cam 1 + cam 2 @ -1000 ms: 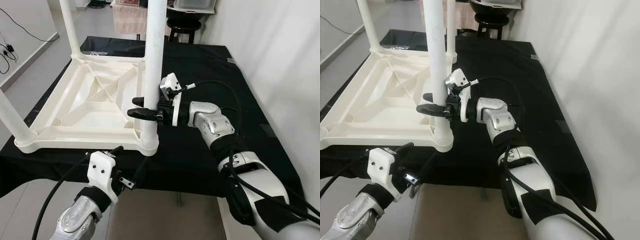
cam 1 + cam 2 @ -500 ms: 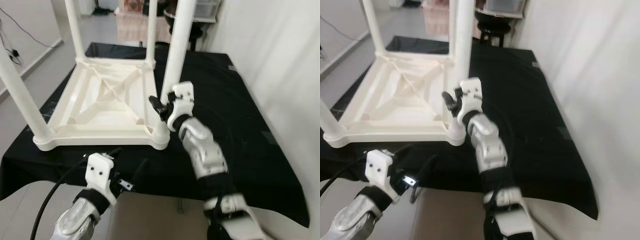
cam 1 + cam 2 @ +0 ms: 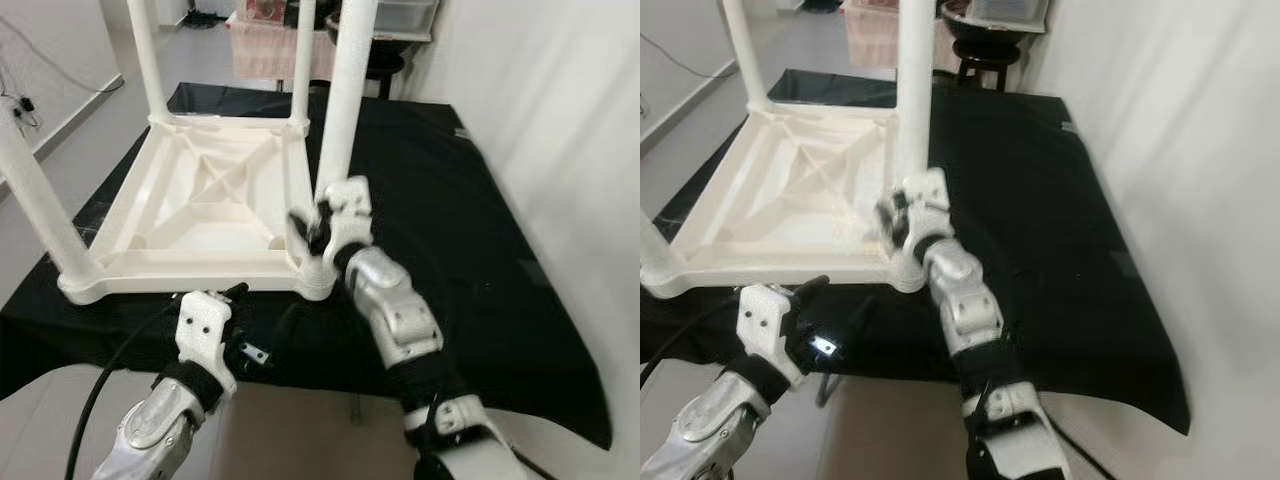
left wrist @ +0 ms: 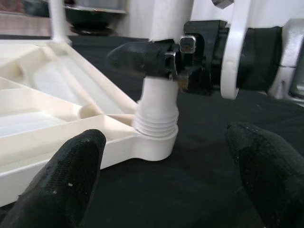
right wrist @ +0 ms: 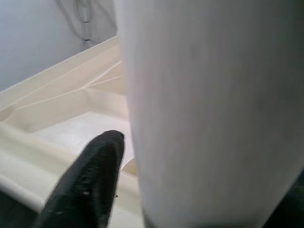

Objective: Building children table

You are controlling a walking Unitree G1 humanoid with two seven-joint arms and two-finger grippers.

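An upturned white plastic children's table point(image 3: 200, 190) lies on a black cloth, its legs pointing up. The near right leg point(image 3: 340, 110) stands in its threaded corner socket point(image 4: 156, 118). My right gripper point(image 3: 306, 226) is open around this leg just above the socket; one black finger point(image 4: 142, 57) crosses the front of the leg. Close up, the leg point(image 5: 209, 109) stands beside a finger point(image 5: 90, 185). My left gripper point(image 3: 258, 306) hovers open at the cloth's near edge, just below that corner, its fingertips point(image 4: 78, 175) wide apart and holding nothing.
The black cloth point(image 3: 450, 220) covers a work table that ends at a white wall point(image 3: 560, 120) on the right. A dark stool and boxes point(image 3: 385, 55) stand behind it. Grey floor with cables point(image 3: 40, 110) lies to the left.
My right forearm has swung from reaching in sideways to coming up from below, the gripper staying around the leg but lower, nearer the socket. The camera view has shifted. The left gripper has hardly moved.
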